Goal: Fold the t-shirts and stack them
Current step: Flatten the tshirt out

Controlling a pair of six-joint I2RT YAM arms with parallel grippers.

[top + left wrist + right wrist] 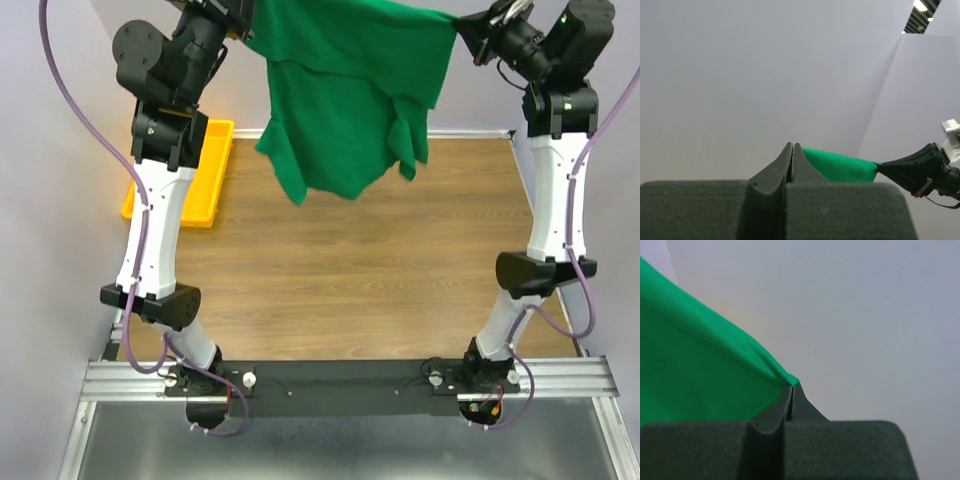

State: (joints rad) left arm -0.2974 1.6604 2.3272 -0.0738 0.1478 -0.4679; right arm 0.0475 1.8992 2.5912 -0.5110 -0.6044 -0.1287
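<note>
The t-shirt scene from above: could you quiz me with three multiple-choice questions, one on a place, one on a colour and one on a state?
1. Where is the t-shirt?
A) lying flat and folded
B) held up between the left tool and the right tool
C) crumpled in a heap

2. What colour is the tray?
A) yellow
B) blue
C) red

3. How do the two tools stand?
A) both open
B) both shut on the t-shirt
C) one open, one shut

Answers:
1 B, its top edge stretches from one tool to the other.
2 A, it is plainly yellow.
3 B, each wrist view shows the tool pinched shut on green cloth.
</note>
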